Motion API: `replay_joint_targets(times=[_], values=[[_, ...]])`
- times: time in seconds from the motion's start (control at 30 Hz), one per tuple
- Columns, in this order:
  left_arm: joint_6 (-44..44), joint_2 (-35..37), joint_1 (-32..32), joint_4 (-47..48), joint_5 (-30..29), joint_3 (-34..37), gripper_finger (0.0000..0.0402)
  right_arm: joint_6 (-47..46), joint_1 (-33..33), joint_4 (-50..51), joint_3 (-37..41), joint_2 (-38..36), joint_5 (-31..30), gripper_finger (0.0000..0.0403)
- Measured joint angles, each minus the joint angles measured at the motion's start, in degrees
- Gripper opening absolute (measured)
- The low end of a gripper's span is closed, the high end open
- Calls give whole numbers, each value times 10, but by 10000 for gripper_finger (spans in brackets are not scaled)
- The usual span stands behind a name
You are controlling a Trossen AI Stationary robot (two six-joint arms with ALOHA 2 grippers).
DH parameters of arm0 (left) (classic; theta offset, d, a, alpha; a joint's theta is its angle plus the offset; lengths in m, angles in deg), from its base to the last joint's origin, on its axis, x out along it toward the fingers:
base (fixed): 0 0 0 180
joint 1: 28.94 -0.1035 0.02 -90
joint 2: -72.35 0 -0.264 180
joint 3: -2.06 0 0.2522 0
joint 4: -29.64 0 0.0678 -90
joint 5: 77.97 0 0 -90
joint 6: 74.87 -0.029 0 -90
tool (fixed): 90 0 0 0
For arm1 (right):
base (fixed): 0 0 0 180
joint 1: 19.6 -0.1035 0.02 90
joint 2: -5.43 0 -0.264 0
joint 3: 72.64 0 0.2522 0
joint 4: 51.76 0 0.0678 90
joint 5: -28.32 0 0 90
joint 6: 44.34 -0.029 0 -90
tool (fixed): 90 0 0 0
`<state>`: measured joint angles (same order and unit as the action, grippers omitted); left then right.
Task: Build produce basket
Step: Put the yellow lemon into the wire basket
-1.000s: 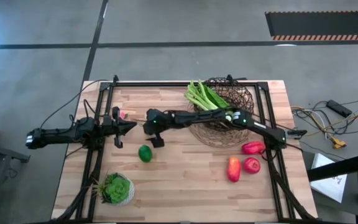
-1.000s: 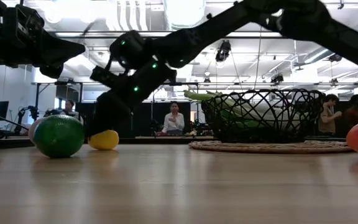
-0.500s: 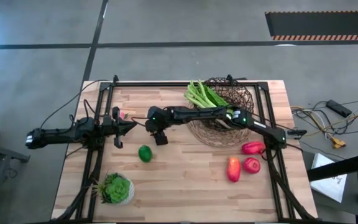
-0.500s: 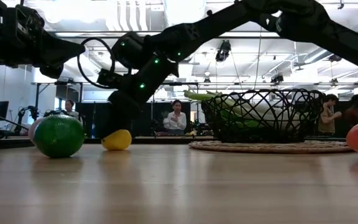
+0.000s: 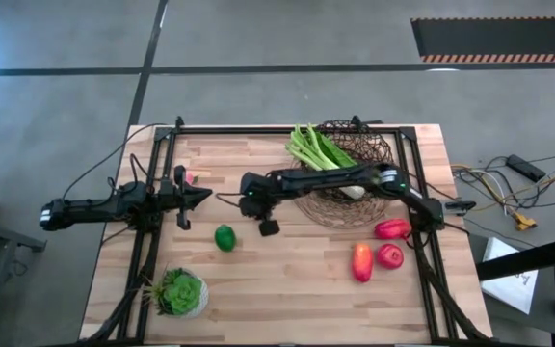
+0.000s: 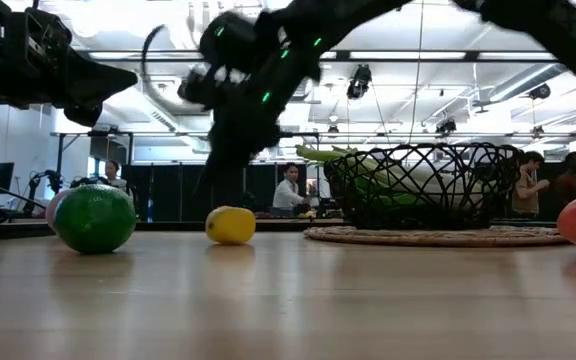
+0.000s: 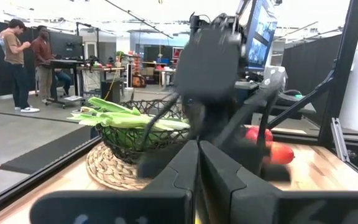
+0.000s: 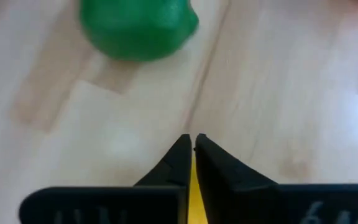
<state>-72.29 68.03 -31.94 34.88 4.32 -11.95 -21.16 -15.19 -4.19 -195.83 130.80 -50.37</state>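
Your wooden table (image 5: 287,280) sits in an open workshop, with people standing and sitting at desks beyond its far edge in the low view. From left: the left gripper (image 5: 200,195) waits near the left rail, its fingers (image 7: 185,171) pressed together on nothing. A potted plant (image 5: 181,292) stands at the near left corner, and the lime (image 5: 224,237) lies on the boards just past it. Since half a second ago the right gripper (image 5: 268,226) has slid right, toward the basket (image 5: 374,154), and the lemon (image 6: 230,225) has travelled with it; the lime has not moved. In the right wrist view its fingers (image 8: 176,165) are closed with a sliver of yellow just past their tips; the lemon is on the table below, not in their grip. Green stalks (image 5: 314,147) lie across the basket's rim; three red and orange pieces (image 5: 379,253) lie at right.
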Motion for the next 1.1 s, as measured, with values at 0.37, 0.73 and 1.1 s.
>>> replay_joint_targets(times=[0.37,0.73,1.1], values=[[0,0,0,0,-1,0,0,-58,-17,-158,302,-243,-4,9],[0,0,0,0,-1,0,0,-127,-13,-356,508,-357,-8,14],[0,1,0,0,-1,0,0,-72,31,-394,427,-219,11,168]])
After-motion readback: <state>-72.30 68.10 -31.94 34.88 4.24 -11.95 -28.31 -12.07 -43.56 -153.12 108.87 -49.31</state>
